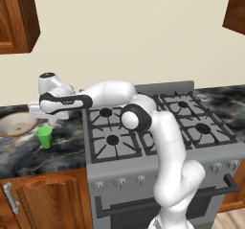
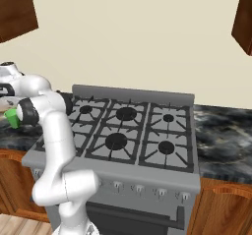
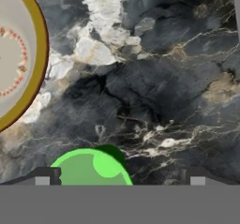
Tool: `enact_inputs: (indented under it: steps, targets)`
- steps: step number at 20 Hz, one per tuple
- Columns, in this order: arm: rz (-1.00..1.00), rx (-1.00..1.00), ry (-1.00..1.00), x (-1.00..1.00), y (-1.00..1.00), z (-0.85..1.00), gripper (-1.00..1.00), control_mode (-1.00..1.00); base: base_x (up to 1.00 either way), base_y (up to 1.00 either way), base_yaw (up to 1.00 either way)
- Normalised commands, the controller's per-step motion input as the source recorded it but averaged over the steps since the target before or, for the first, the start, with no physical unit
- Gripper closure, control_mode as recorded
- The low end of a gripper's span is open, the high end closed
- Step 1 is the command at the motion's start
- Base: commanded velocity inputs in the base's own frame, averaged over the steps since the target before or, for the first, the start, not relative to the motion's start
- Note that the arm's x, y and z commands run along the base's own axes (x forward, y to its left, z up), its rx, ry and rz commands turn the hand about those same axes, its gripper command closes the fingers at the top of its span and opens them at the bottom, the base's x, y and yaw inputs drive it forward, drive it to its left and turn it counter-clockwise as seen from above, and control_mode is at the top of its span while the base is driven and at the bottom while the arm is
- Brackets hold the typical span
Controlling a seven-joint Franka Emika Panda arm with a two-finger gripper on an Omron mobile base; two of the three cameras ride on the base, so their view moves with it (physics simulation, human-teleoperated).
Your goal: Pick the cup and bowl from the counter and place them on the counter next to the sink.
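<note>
Hand view, round green cup [image 3: 89, 169], tan-rimmed bowl [image 3: 21, 59] (speckled), veined marble counter [image 3: 154, 78]

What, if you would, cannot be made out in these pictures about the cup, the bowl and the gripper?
- Cup: right base view, partly hidden by the arm; hand view, its near side cut off at the bottom.
- Bowl: cut off by the left edge in the left base and hand views.
- Gripper: left base view, fingertips hidden behind the hand.

I count one green cup [image 1: 44, 136], one bowl [image 1: 16, 123], one stove [image 1: 158, 127] with six burners, all by my table [image 1: 38, 151].
</note>
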Motion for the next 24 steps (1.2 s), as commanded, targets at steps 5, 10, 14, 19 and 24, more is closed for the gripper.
enact_inputs:
  steps: [5, 10, 14, 19, 24]
  targets:
    - [0.0, 0.0, 0.0, -0.11, 0.0, -0.01, -1.0, -1.0, 0.0, 0.0, 0.0]
    - [0.0, 0.0, 0.0, -0.4, -0.03, -0.01, -1.0, -1.0, 0.0, 0.0, 0.0]
    - [0.0, 0.0, 0.0, -0.09, -0.09, -0.16, -1.0, -1.0, 0.0, 0.0, 0.0]
    - [0.0, 0.0, 0.0, 0.0, -0.22, -0.29, -1.0, -1.0, 0.0, 0.0, 0.0]
    - [0.0, 0.0, 0.0, -0.16, -0.04, -0.18, -1.0, -1.0, 0.0, 0.0, 0.0]
